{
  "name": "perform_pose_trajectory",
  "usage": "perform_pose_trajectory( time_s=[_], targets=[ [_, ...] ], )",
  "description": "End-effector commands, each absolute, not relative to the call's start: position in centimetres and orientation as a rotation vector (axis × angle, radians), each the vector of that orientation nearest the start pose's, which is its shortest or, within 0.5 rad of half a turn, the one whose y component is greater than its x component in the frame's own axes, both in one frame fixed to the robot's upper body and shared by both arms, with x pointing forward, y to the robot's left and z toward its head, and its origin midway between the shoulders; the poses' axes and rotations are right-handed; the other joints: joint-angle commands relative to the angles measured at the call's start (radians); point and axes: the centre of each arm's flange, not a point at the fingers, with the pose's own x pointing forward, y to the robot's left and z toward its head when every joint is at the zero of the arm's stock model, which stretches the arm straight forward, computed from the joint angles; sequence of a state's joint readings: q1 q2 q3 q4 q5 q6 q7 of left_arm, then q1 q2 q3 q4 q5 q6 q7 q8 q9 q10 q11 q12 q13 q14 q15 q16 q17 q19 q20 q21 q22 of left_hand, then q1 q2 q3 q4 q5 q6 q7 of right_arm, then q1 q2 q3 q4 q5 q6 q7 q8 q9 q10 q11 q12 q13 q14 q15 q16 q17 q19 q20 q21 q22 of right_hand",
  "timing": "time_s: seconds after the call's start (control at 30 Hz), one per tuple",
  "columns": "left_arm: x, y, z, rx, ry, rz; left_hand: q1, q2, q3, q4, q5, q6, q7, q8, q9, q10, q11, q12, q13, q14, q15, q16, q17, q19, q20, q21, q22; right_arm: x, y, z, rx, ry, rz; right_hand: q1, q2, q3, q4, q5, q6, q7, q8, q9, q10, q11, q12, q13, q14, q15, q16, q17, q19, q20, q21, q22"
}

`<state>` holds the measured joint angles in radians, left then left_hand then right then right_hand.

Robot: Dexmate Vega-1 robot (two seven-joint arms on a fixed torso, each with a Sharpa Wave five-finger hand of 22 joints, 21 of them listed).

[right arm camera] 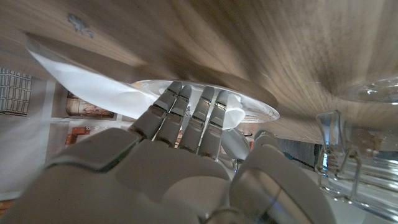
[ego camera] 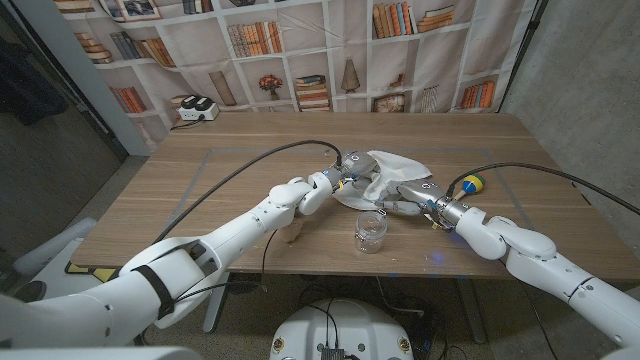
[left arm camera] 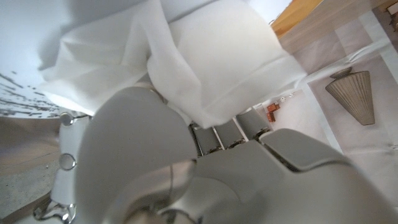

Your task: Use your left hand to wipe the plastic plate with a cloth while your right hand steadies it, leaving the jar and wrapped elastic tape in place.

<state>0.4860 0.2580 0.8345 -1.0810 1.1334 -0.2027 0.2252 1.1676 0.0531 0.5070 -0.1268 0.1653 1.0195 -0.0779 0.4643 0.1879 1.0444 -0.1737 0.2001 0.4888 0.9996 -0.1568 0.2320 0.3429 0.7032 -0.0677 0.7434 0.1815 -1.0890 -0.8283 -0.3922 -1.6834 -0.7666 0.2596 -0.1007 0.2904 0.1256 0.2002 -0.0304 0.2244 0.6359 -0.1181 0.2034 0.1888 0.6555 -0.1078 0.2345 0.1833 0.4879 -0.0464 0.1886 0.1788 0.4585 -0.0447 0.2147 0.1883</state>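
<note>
Left hand (ego camera: 345, 183) grasps cloth (ego camera: 392, 166) over plate (ego camera: 352, 199); right hand (ego camera: 405, 200) presses rim. Best: gentle strokes, clear of jar (ego camera: 371, 231), tape (ego camera: 469, 185).

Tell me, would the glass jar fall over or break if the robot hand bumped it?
The jar stands upright, taller than wide, so a bump could probably tip it. It looks like clear glass, so it might crack and may roll once tipped.
</note>
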Motion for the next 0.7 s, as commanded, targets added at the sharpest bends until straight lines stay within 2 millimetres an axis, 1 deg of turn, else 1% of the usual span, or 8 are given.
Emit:
perform_pose_trajectory(
  time_s=[0.03,0.2,0.23,0.27,0.3,0.43,0.6,0.7],
  targets=[
    [68.1,3.4,-1.1,1.784,-0.963,-0.094,0.002,-0.004,0.006,-0.002,0.008,0.036,0.024,0.006,0.006,0.007,-0.005,0.006,0.005,-0.005,-0.061,0.004,0.002,-0.004,-0.033,0.006,0.000,57.0,-25.5,-9.8,-1.583,-0.754,0.199,-0.001,0.003,0.008,-0.001,-0.006,0.006,0.000,-0.002,0.004,0.010,-0.004,-0.004,0.003,0.009,-0.102,-0.002,0.003,0.005,-0.075,-0.003,0.002],
    [67.8,4.9,-0.8,1.785,-0.926,-0.051,0.002,-0.004,0.007,-0.002,0.008,0.034,0.027,0.005,0.006,0.006,-0.005,0.006,0.005,-0.006,-0.061,0.005,0.002,-0.004,-0.033,0.006,0.000,57.1,-25.8,-9.6,-1.585,-0.755,0.200,-0.001,0.003,0.009,-0.001,-0.006,0.005,0.002,-0.002,0.004,0.010,-0.004,-0.004,0.003,0.008,-0.102,-0.002,0.003,0.005,-0.075,-0.003,0.002],
    [67.8,4.9,-0.8,1.785,-0.923,-0.051,0.002,-0.004,0.007,-0.002,0.008,0.036,0.026,0.006,0.006,0.007,-0.006,0.006,0.004,-0.006,-0.062,0.005,0.002,-0.004,-0.033,0.007,0.000,57.1,-25.8,-9.6,-1.585,-0.755,0.200,-0.001,0.003,0.009,-0.001,-0.006,0.005,0.002,-0.002,0.004,0.010,-0.004,-0.004,0.003,0.008,-0.102,-0.002,0.003,0.005,-0.075,-0.003,0.002],
    [67.3,5.3,-0.8,1.776,-0.917,-0.036,0.002,-0.004,0.007,-0.002,0.008,0.035,0.027,0.005,0.006,0.006,-0.006,0.006,0.005,-0.007,-0.062,0.004,0.002,-0.004,-0.033,0.007,0.000,57.2,-25.9,-9.4,-1.584,-0.762,0.200,-0.001,0.003,0.009,-0.001,-0.006,0.004,0.002,-0.003,0.004,0.010,-0.004,-0.004,0.003,0.008,-0.102,-0.003,0.003,0.005,-0.076,-0.003,0.002],
    [67.3,5.3,-0.8,1.776,-0.915,-0.036,0.002,-0.004,0.007,-0.002,0.008,0.036,0.027,0.006,0.006,0.006,-0.006,0.006,0.005,-0.007,-0.061,0.004,0.001,-0.005,-0.033,0.007,0.000,57.2,-25.9,-9.4,-1.584,-0.763,0.201,-0.001,0.003,0.009,-0.001,-0.006,0.005,0.002,-0.002,0.004,0.011,-0.004,-0.005,0.003,0.008,-0.102,-0.002,0.003,0.005,-0.075,-0.003,0.002],
    [65.7,5.8,-0.4,1.764,-0.930,0.012,0.002,-0.004,0.008,-0.002,0.008,0.036,0.027,0.005,0.006,0.006,-0.007,0.006,0.004,-0.008,-0.061,0.003,0.001,-0.007,-0.033,0.006,0.000,56.9,-26.1,-8.8,-1.585,-0.792,0.196,-0.001,0.002,0.009,0.000,-0.006,0.004,0.001,-0.003,0.004,0.010,-0.004,-0.005,0.003,0.008,-0.101,-0.002,0.003,0.005,-0.075,-0.003,0.002],
    [64.9,6.3,0.9,1.723,-0.957,0.054,0.001,-0.004,0.008,-0.002,0.008,0.038,0.026,0.005,0.006,0.007,-0.007,0.006,0.004,-0.009,-0.061,0.003,0.000,-0.011,-0.034,0.006,0.000,56.3,-25.6,-8.1,-1.593,-0.812,0.165,-0.002,0.002,0.009,0.000,-0.006,0.005,0.001,-0.003,0.004,0.011,0.000,-0.005,0.003,0.008,-0.102,-0.002,0.003,0.005,-0.075,-0.003,0.002],
    [64.5,6.5,1.8,1.698,-0.977,0.064,0.001,-0.004,0.009,-0.002,0.008,0.037,0.026,0.005,0.006,0.006,-0.004,0.006,0.004,-0.012,-0.060,0.001,-0.001,-0.013,-0.033,0.005,0.000,56.1,-25.5,-7.6,-1.584,-0.810,0.148,-0.002,0.002,0.009,0.000,-0.006,0.005,0.002,-0.003,0.004,0.010,-0.003,-0.006,0.003,0.008,-0.102,-0.003,0.003,0.005,-0.075,-0.004,0.002]
  ],
)
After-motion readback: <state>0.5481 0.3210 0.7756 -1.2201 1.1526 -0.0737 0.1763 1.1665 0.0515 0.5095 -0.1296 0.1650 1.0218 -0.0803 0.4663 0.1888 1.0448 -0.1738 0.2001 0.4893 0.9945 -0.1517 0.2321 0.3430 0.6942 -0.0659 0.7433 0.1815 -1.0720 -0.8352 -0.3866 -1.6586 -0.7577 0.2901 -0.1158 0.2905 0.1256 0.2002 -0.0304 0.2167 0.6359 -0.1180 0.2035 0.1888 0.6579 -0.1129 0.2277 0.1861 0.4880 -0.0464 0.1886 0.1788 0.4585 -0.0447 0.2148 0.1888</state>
